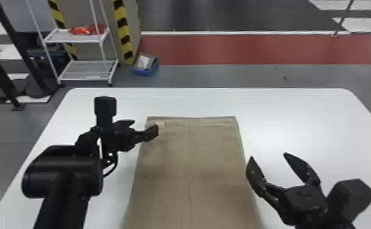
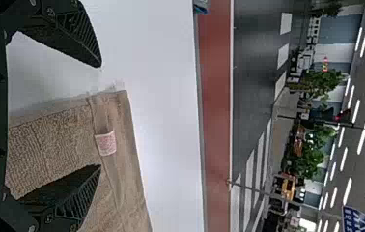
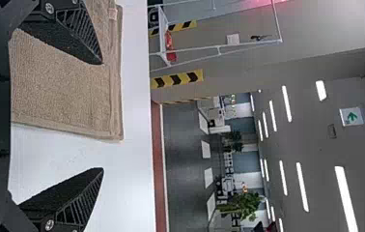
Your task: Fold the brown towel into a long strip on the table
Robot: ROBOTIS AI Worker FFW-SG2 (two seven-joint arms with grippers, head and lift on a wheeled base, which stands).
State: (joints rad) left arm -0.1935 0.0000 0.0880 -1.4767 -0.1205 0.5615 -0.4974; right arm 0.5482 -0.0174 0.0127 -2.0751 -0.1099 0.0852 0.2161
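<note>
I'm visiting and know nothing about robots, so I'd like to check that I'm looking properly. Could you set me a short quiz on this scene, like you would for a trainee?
1. Multiple choice: Where on the brown towel is the small pale label?
A) Near its far left corner
B) Near its far right corner
C) At the middle of its far edge

2. True or false: The jaws of the left gripper stand apart.

3. Fill in the blank: The towel lies on a table whose top is ____ in colour.

Key: 1: A; 2: true; 3: white.
</note>
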